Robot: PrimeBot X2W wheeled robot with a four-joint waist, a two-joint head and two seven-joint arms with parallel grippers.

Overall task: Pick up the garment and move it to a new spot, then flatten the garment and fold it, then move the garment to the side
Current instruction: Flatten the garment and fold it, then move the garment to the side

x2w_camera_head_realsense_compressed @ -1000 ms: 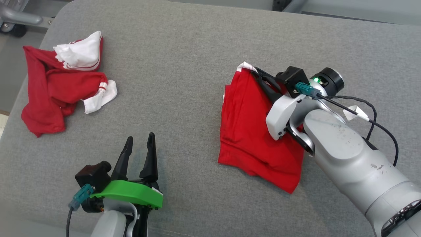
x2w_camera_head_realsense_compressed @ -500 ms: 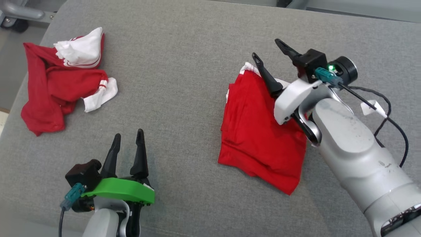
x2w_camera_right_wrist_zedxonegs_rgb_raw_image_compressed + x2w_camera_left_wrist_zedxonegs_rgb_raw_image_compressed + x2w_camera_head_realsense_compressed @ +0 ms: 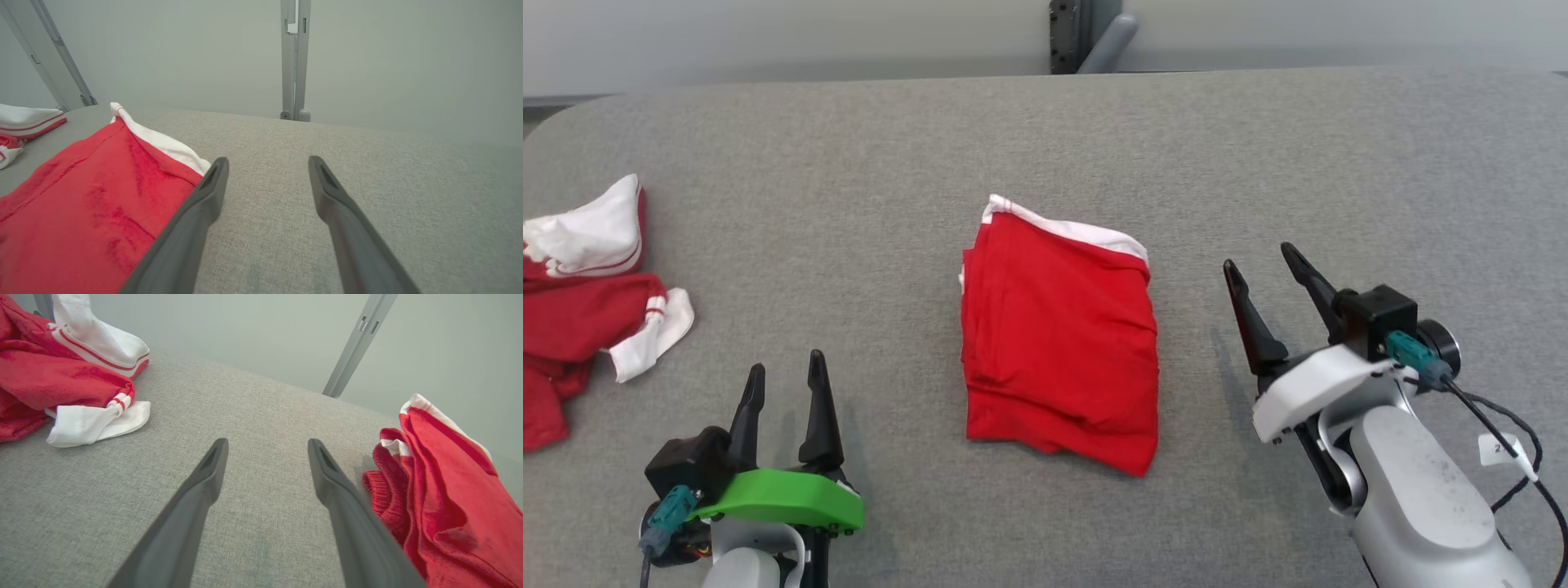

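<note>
Right gripper [image 3: 1258, 256] is now standing wide open and empty, pulled back to the right of the folded red garment [image 3: 1058, 335] whose far corner it was pinching a second ago. The garment is lying mid-way across the grey table [image 3: 849, 163], between my arms. Left gripper [image 3: 786, 363] is idling near-left, wide open and empty. I am reading this as fold finished, garment released.

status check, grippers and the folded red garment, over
Open and empty: left gripper, right gripper. Folded red garment flat on table between them, untouched. Crumpled clothes far left, apart from it.
</note>
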